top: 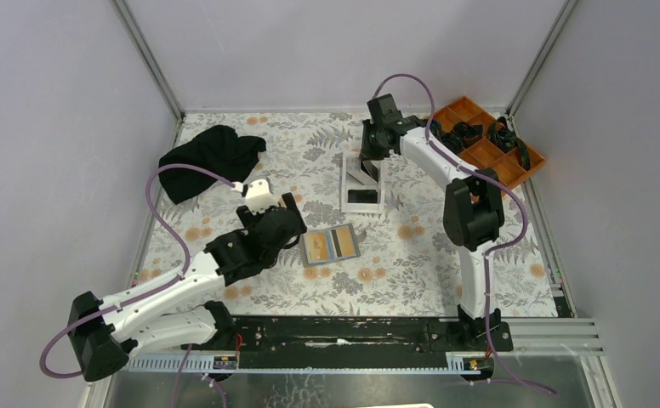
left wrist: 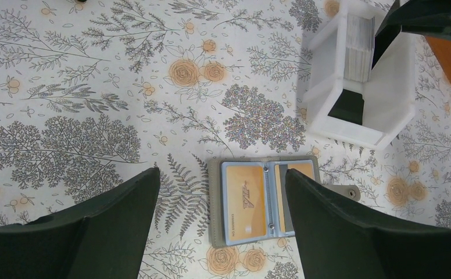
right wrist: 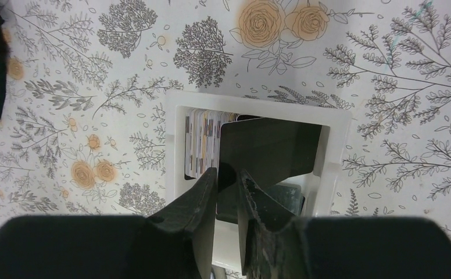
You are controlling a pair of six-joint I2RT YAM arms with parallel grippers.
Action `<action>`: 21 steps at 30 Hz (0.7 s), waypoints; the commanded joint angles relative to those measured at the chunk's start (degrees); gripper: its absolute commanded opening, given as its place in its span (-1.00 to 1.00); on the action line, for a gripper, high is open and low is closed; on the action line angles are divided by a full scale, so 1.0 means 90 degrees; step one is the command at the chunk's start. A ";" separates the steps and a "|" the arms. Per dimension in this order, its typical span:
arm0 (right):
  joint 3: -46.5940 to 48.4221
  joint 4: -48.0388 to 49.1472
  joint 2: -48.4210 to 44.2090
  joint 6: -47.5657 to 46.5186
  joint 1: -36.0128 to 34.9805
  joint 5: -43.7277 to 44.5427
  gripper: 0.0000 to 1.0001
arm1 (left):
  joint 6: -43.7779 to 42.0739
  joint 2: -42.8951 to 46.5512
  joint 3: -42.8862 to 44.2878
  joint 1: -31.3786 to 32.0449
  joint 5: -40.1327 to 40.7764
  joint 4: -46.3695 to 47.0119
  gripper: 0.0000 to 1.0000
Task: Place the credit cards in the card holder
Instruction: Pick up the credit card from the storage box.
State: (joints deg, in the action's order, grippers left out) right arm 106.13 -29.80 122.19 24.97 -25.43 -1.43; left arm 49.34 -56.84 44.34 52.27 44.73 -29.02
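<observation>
right end effector (right wrist: 228,173): fingers close together astride the near edge of the dark card (right wrist: 269,151); whether the pads bear on it cannot be told.
dark card: tilted up inside the white tray (right wrist: 342,145), beside a standing stack of cards (right wrist: 203,142).
left end effector (left wrist: 220,174): spread wide, empty, poised to the left of the card holder (left wrist: 216,200).
card holder: open on the bench (top: 395,280), near of the tray and apart from it; orange-gold card (left wrist: 245,202) in its left slot.
technique: seat the pinch squarely, then lift straight up clear of the tray wall, so the stack stays undisturbed.
</observation>
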 commanded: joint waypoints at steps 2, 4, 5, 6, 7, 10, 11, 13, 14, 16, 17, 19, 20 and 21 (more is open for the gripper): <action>0.0184 -0.0156 -0.0521 -0.0109 -0.0013 0.0150 -0.57 | -0.0122 -0.0034 0.0061 -0.0055 0.0008 0.0390 0.73; 0.0135 -0.0232 -0.0567 -0.0168 -0.0009 0.0238 -0.64 | -0.0129 -0.0039 0.0055 -0.0056 -0.0021 0.0446 0.73; 0.0088 -0.0287 -0.0599 -0.0220 -0.0015 0.0306 -0.68 | -0.0138 -0.0039 0.0046 -0.0056 -0.0044 0.0479 0.73; 0.0047 -0.0328 -0.0629 -0.0268 -0.0009 0.0385 -0.74 | -0.0120 -0.0039 0.0029 -0.0061 -0.0062 0.0514 0.73; -0.0009 -0.0369 -0.0674 -0.0330 -0.0010 0.0486 -0.80 | -0.0105 -0.0042 0.0018 -0.0057 -0.0085 0.0539 0.73; -0.0257 -0.0374 -0.0864 -0.0498 -0.0025 0.0819 -0.95 | -0.0102 -0.0055 -0.0001 -0.0051 -0.0194 0.0666 0.73; -0.0339 -0.0372 -0.0934 -0.0563 -0.0036 0.0941 -1.00 | -0.0106 -0.0069 -0.0003 -0.0055 -0.0232 0.0703 0.73; -0.0470 -0.0373 -0.1102 -0.0714 -0.0074 0.1165 -1.00 | -0.0142 -0.0076 0.0010 -0.0056 -0.0306 0.0794 0.74; -0.0538 -0.0369 -0.1202 -0.0811 -0.0097 0.1258 -1.00 | -0.0196 -0.0066 0.0006 -0.0056 -0.0364 0.0875 0.74; -0.0697 -0.0342 -0.1443 -0.0901 -0.0138 0.1374 -1.00 | -0.0325 -0.0012 -0.0021 -0.0056 -0.0470 0.1081 0.77; -0.0791 -0.0341 -0.1596 -0.0927 -0.0150 0.1373 -1.00 | -0.0371 0.0028 -0.0025 -0.0051 -0.0523 0.1178 0.80; -0.0983 -0.0346 -0.1980 -0.0960 -0.0183 0.1347 -1.00 | -0.0472 0.0107 -0.0016 -0.0072 -0.0638 0.1381 0.87; -0.1115 -0.0350 -0.2198 -0.0967 -0.0188 0.1295 -1.00 | -0.0531 0.0165 -0.0020 -0.0084 -0.0724 0.1501 0.89; -0.1235 -0.0356 -0.2399 -0.0964 -0.0194 0.1190 -1.00 | -0.0619 0.0227 -0.0043 -0.0101 -0.0843 0.1673 0.91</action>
State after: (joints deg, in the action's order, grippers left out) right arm 97.38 -32.84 110.10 18.22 -26.26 8.47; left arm 47.33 -56.95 44.34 51.99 40.03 -21.93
